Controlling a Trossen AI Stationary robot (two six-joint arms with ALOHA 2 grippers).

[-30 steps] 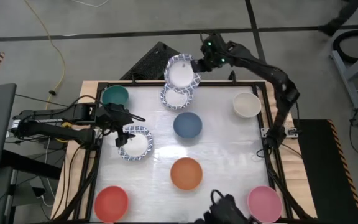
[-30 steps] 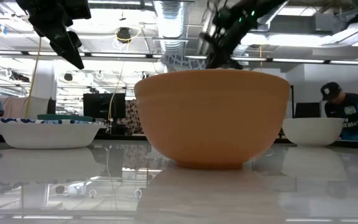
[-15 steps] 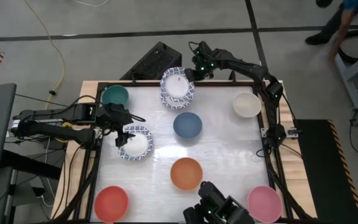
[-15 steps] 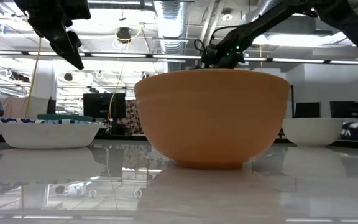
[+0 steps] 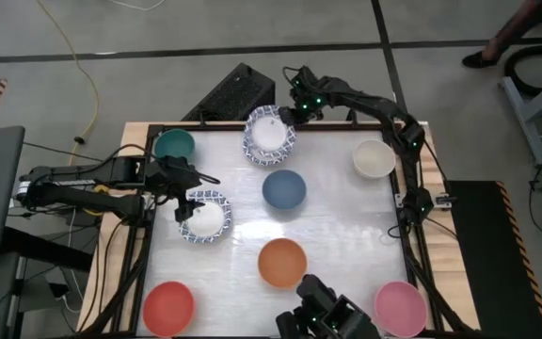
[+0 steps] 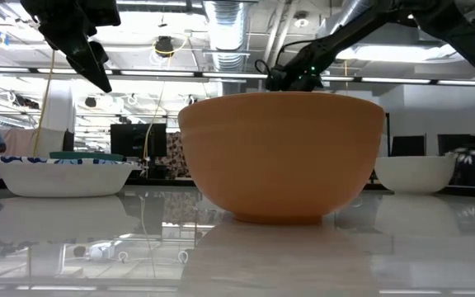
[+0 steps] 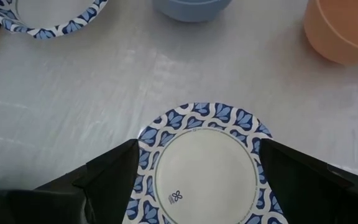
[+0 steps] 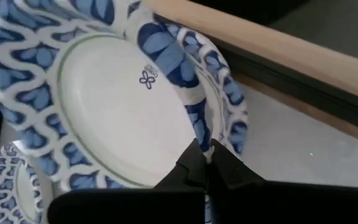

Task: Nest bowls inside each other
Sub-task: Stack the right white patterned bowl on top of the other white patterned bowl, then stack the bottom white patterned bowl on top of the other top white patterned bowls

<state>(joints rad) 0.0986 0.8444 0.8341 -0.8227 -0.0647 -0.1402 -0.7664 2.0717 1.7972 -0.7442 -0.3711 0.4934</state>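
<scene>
My right gripper (image 5: 293,113) is at the table's far edge, shut on a white bowl with a blue-patterned rim (image 5: 268,130). This bowl lies over a second patterned bowl (image 5: 269,156), whose rim shows around it; I cannot tell whether they touch. A third patterned bowl (image 5: 205,218) rests on its base at the left. My left gripper (image 5: 192,191) hangs open above it, its fingers on either side of the bowl (image 7: 204,168) and clear of it. In the low view the orange bowl (image 6: 280,157) hides the held bowl. My right gripper pinches the held bowl's patterned rim (image 8: 194,134) between its two fingers, on the bowl's far right side. The fingers (image 8: 191,165) slant down from the far right. The bowl sits a little tilted, mouth up, over the second patterned bowl.
Single bowls stand about the table: teal (image 5: 174,145), blue (image 5: 283,189), cream (image 5: 374,158), orange (image 5: 281,262), red (image 5: 168,307) and pink (image 5: 401,307). A raised dark frame (image 5: 412,226) edges the table. A dark device (image 5: 332,318) sits at the near edge.
My right gripper has come down and toward the table's near edge with the patterned bowl, staying shut. The bowl, earlier held high and tipped beyond the far edge, now lies nearly level over the second patterned bowl.
</scene>
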